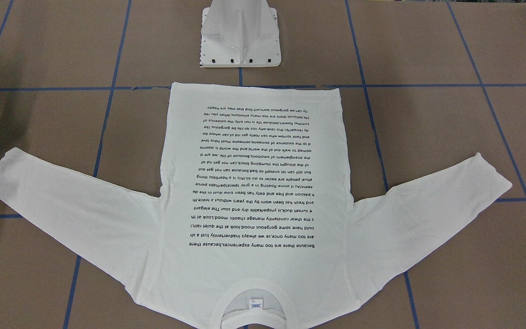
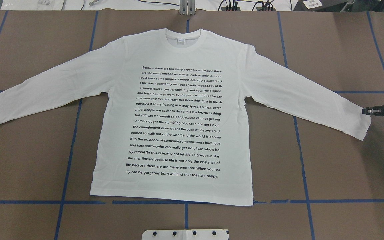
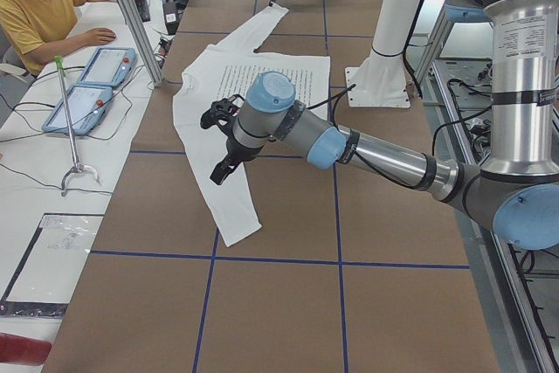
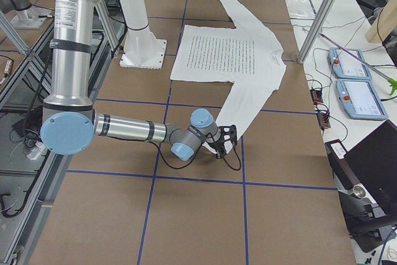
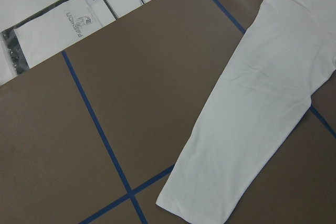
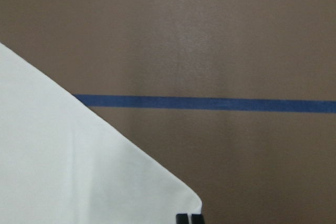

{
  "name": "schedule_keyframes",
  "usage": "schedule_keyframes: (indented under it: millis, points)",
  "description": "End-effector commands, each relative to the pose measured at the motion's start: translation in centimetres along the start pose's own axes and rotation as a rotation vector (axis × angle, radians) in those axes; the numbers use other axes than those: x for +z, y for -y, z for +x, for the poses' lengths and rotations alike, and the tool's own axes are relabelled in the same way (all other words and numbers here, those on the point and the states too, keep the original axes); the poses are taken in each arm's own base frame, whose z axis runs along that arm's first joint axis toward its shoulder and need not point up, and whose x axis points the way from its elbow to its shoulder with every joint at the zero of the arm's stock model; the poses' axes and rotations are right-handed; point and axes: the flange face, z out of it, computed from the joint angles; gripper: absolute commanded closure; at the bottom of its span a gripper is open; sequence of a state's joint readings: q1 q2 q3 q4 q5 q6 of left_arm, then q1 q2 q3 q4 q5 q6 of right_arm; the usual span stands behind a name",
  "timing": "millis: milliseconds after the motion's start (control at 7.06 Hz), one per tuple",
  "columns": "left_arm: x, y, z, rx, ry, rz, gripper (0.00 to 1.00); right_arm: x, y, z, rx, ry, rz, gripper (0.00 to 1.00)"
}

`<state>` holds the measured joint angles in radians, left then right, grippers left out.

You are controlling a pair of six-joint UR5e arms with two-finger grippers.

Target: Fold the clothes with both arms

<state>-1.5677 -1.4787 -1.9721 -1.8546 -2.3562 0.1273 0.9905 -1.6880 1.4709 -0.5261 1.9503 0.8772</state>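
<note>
The white long-sleeved T-shirt (image 2: 178, 123) lies flat on the brown table, its printed text facing up, collar (image 2: 186, 39) at the far side and both sleeves spread. My right gripper (image 2: 364, 111) lies low at the right sleeve's cuff (image 2: 358, 120). In the right wrist view its fingertips (image 6: 190, 217) are pressed together on the cuff's corner. My left gripper (image 3: 217, 141) hangs above the left sleeve (image 5: 252, 119). It shows only in the exterior left view, so I cannot tell whether it is open or shut.
The white metal pedestal (image 1: 240, 36) stands just behind the shirt's hem. Blue tape lines (image 2: 72, 140) cross the table. A person (image 3: 44, 6) sits at a side bench with two control tablets (image 3: 92, 85). A packaged sheet (image 5: 58, 30) lies past the table edge.
</note>
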Motion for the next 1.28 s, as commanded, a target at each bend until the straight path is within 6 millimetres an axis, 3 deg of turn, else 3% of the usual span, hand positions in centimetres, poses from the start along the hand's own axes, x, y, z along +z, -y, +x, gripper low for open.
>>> schedule_keyframes:
  millis: [0, 283, 567, 709, 850, 1134]
  points:
    - [0.0, 0.0, 0.0, -0.001, 0.000, -0.001, 0.00, -5.2, 2.6, -2.3, 0.024, 0.068, 0.010, 1.00]
    - [0.0, 0.0, 0.0, -0.001, -0.002, 0.000, 0.00, -12.8, 6.7, -9.0, 0.086, 0.016, -0.021, 1.00]
    - [0.1, 0.0, -0.1, -0.002, -0.002, -0.001, 0.00, -19.9, 13.2, -19.8, 0.123, -0.032, -0.046, 1.00]
    - [0.0, 0.0, 0.0, -0.001, -0.002, 0.000, 0.00, -22.2, 17.3, -26.1, 0.146, -0.058, -0.069, 1.00]
    - [0.1, 0.0, -0.1, -0.002, -0.002, -0.001, 0.00, -24.3, 19.8, -32.9, 0.188, -0.080, -0.092, 1.00]
    - [0.2, -0.1, -0.2, -0.004, -0.002, -0.004, 0.00, -26.2, 23.3, -42.5, 0.253, -0.040, -0.071, 1.00]
